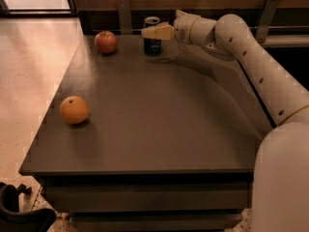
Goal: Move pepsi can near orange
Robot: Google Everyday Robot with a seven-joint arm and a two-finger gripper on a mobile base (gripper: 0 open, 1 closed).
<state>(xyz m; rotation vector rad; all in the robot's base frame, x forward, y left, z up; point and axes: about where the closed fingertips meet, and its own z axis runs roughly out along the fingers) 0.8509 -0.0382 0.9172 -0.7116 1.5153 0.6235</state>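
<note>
The pepsi can (152,46), dark blue with a silver top, stands upright at the far edge of the dark table (164,129). My gripper (148,32) reaches in from the right at the height of the can's upper part and crosses in front of it. The orange (74,110) lies near the table's left edge, far from the can and closer to the front.
A red apple (106,42) sits at the far left of the table, just left of the can. A wooden wall with metal brackets (124,13) runs behind the table. My arm (251,57) spans the table's right side. A dark object (19,211) lies on the floor at the lower left.
</note>
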